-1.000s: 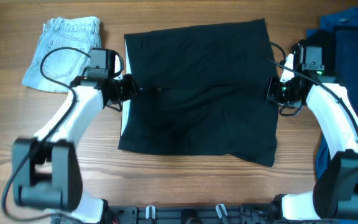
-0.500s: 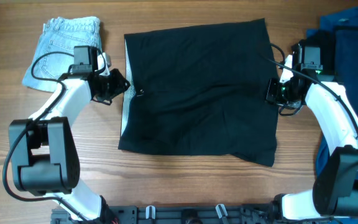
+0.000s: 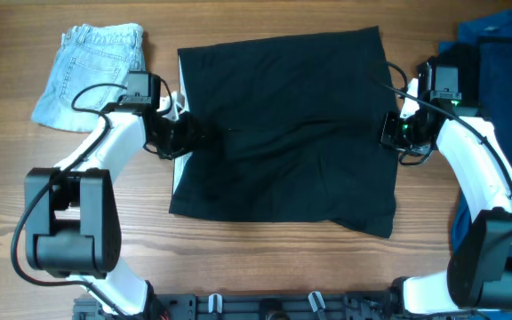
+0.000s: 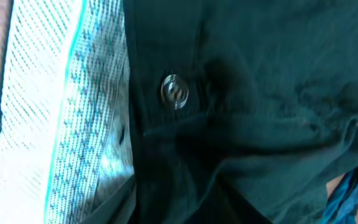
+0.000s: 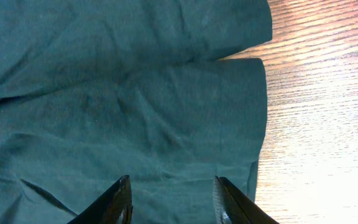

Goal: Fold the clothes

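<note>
While the black garment [image 3: 283, 133] is lying flat, right gripper [image 5: 171, 184] is hovering open and empty over its edge, left gripper [image 3: 183, 133] at the opposite edge, hold impossible to tell.

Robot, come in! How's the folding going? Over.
Right gripper open over black garment. Left gripper at its buttoned edge, grip unseen. Denim shorts apart, top left.

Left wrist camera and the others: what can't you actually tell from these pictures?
Left pincer: its wrist view shows cloth, a button and only dark, blurred fingertips; overhead it blends into the black garment, so open or shut is unclear.
Blue clothes: overhead, cut off by the right edge and partly covered by the right arm.
Right pincer: open in its wrist view; whether it touches the cloth is unclear.
</note>
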Robot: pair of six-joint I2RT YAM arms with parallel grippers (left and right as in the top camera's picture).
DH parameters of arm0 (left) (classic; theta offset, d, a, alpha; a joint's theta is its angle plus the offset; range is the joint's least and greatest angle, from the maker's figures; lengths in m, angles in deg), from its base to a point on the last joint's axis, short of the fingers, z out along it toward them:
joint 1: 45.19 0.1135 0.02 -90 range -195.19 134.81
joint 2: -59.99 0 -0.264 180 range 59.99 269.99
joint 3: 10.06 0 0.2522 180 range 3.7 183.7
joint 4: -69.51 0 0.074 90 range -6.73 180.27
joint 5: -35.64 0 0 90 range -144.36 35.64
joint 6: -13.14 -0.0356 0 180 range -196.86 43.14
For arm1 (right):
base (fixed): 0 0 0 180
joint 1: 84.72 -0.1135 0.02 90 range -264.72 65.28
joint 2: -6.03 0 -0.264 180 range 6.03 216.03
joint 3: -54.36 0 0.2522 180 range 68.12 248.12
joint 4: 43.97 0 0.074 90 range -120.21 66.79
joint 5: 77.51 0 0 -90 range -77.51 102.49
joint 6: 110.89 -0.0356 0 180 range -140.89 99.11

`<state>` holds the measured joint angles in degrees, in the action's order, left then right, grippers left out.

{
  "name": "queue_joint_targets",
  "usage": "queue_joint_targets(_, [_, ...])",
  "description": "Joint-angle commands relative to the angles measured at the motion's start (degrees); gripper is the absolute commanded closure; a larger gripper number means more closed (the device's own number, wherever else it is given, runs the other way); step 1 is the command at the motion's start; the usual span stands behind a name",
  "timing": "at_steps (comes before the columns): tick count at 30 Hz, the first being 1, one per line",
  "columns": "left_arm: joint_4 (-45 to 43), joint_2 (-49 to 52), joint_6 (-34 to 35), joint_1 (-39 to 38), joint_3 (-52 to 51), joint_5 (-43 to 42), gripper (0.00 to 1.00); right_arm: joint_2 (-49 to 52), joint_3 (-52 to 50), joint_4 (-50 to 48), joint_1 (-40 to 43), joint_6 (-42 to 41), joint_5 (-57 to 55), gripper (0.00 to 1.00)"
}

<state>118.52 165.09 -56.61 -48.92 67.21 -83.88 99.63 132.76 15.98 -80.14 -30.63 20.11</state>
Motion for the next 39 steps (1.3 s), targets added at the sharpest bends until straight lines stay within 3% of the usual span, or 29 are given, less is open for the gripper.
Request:
queue_joint_targets(1, [4.85, 0.68, -0.44, -0.28, 0.26, 1.88, 0.60, 0.70, 0.59, 0.31, -0.02, 0.59, -0.85, 0.57])
queue_joint_targets(3, [6.67, 0.68, -0.46, -0.28, 0.24, 8.17, 0.56, 0.70, 0.59, 0.09, -0.02, 0.59, -0.85, 0.57])
queue_joint_targets(11, [3.34, 0.79, -0.04, -0.31, 0.24, 4.37, 0.62, 0.70, 0.59, 0.26, -0.02, 0.59, -0.85, 0.57])
queue_joint_targets(13, [3.30, 0.79, -0.04, -0.31, 0.24, 2.49, 0.69, 0.70, 0.59, 0.20, -0.02, 0.59, -0.85, 0.57])
queue_joint_targets(15, [1.90, 0.79, -0.35, -0.24, 0.24, 1.57, 0.90, 0.70, 0.59, 0.15, -0.02, 0.59, -0.85, 0.57])
queue_joint_targets(16, [0.85, 0.76, -0.28, 0.42, 0.26, 1.90, 0.96, 0.70, 0.59, 0.17, -0.02, 0.59, -0.85, 0.57])
queue_joint_targets(24, [-1.38, -0.66, -0.33, 12.11, 0.28, 1.90, 0.96, 0.70, 0.59, 0.17, -0.02, 0.55, -3.21, 0.57])
queue_joint_targets(27, [-1.01, -0.63, -0.31, 12.00, 0.26, 1.92, 0.96, 0.70, 0.59, -0.52, -0.02, 0.57, -4.33, 0.57])
queue_joint_targets(29, [-1.51, -0.63, -0.31, 10.80, 0.26, 1.90, 0.92, 0.70, 0.59, -0.74, -0.02, 0.57, -4.46, 0.56])
queue_joint_targets(30, [-3.45, -0.63, -0.28, 10.03, 0.26, 1.88, 0.85, 0.70, 0.61, -1.44, -0.02, 0.57, -4.46, 0.56])
queue_joint_targets(31, [-5.97, -0.61, -0.26, 8.87, 0.26, 1.64, 0.64, 0.70, 0.59, -2.12, -0.02, 0.55, -4.44, 0.56])
queue_joint_targets(33, [-7.65, 0.46, -0.24, 6.51, 0.26, 1.66, 0.50, 0.70, 0.59, -2.23, -0.02, 0.55, -4.46, 0.55])
queue_joint_targets(37, [-7.96, 5.57, 1.55, 2.97, 0.26, 1.25, 0.48, 0.70, 0.59, -2.19, -0.02, 0.57, -4.44, 0.56])
queue_joint_targets(39, [-9.86, 7.48, 3.15, 2.43, 0.26, -3.04, 0.51, 0.70, 0.59, -2.16, -0.02, 0.55, -4.44, 0.56])
